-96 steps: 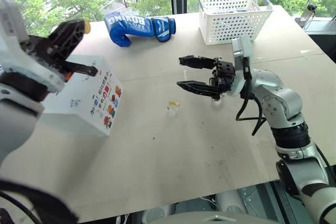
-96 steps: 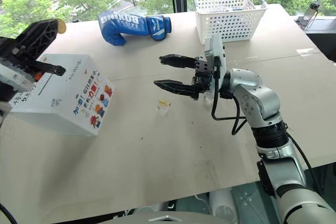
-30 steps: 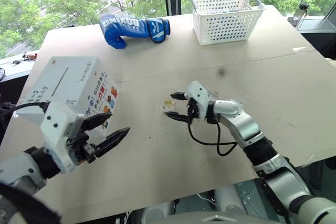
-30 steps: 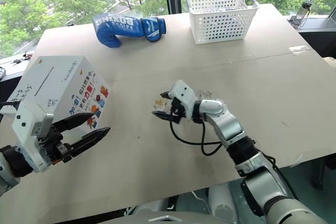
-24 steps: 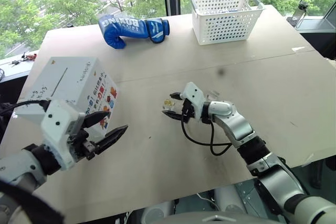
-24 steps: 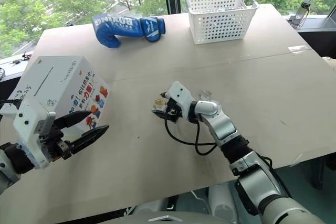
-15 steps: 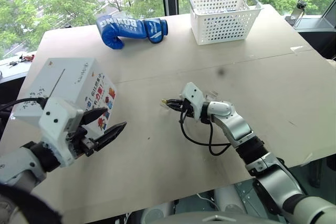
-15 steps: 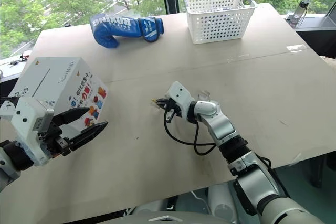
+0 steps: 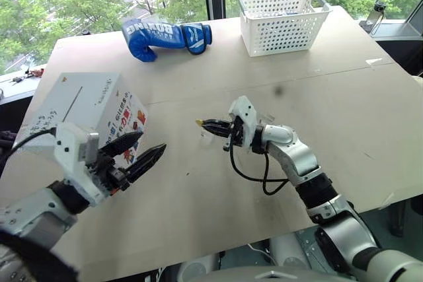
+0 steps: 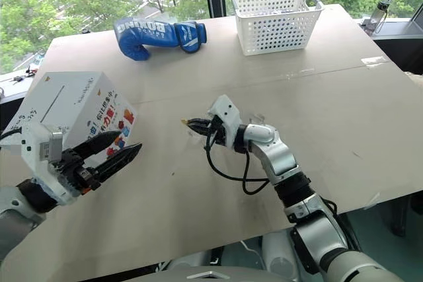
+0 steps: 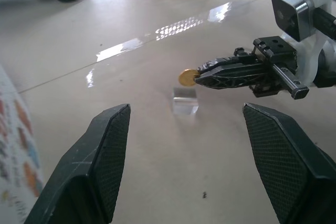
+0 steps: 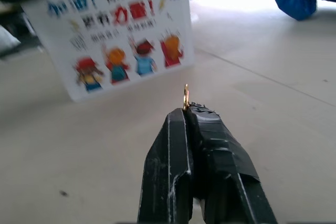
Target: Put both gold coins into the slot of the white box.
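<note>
While the box (image 9: 89, 107) sits at the tabletop's (image 9: 330, 90) left edge, slot (image 9: 77, 94) on top, the left jaws (image 9: 140, 152) hang apart beside it. The right jaws (image 9: 206, 123) pinch one coin (image 11: 186, 77) by its rim (barely); carry it slowly and align it edge-on with the slot.

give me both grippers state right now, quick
left gripper: open, holding nothing.
right gripper: shut on a gold coin, pinched at its tips above the clear holder.

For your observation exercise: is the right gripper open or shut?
Shut: the right gripper pinches a gold coin at its closed fingertips.
</note>
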Available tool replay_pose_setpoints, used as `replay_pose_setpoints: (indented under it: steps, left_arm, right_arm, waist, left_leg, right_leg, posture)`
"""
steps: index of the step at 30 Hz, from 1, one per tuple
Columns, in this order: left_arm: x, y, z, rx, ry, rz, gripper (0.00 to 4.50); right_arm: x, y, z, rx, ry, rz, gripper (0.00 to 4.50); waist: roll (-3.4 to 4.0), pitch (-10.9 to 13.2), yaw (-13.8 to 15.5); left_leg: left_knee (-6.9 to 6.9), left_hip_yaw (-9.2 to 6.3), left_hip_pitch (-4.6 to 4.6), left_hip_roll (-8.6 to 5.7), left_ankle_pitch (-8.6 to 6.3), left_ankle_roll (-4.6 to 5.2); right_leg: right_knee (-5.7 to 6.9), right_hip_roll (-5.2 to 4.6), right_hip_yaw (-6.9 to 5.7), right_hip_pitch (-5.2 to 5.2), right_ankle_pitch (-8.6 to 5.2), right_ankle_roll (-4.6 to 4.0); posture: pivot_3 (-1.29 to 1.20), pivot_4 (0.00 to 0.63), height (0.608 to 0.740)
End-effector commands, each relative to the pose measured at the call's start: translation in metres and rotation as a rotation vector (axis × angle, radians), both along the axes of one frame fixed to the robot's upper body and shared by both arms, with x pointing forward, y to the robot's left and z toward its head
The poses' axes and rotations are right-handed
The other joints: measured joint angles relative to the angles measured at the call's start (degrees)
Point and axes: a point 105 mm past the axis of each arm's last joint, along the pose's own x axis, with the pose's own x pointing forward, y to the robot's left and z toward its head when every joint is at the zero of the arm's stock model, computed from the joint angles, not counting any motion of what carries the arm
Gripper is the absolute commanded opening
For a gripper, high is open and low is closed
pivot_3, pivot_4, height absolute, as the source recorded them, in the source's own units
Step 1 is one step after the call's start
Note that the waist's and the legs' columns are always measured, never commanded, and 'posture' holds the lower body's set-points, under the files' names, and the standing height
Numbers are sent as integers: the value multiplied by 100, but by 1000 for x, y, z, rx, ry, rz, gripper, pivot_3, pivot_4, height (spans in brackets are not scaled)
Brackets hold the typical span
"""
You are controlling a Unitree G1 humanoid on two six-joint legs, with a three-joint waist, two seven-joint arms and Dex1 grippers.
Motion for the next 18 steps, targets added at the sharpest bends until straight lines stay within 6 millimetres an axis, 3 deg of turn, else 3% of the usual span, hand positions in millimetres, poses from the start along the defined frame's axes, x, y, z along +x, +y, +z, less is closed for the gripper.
replay_pose_setpoints:
  steps: [1,7,18]
  left_arm:
    - [3,-9,9,-145,-49,-22,3465]
    - [10,-21,28,-425,-149,-48,3465]
    - [-1,-53,52,-622,-206,-262,3465]
  right_arm:
    - [-20,3,33,168,71,119,28]
    - [-46,-3,65,321,209,306,28]
    - [-66,-11,93,434,335,463,28]
  waist:
    - [2,1,5]
    - [-2,-1,17]
    - [-1,-2,10]
  left_leg:
    - [0,-1,0,0,0,0]
    - [1,-7,0,-2,0,1]
    - [2,-6,0,-3,0,1]
  right_leg:
    - [0,0,0,0,0,0]
    - [0,-4,-7,3,0,0]
    - [0,-4,-7,3,0,0]
  posture:
    - [0,150,721]
    - [0,150,721]
    - [0,150,721]
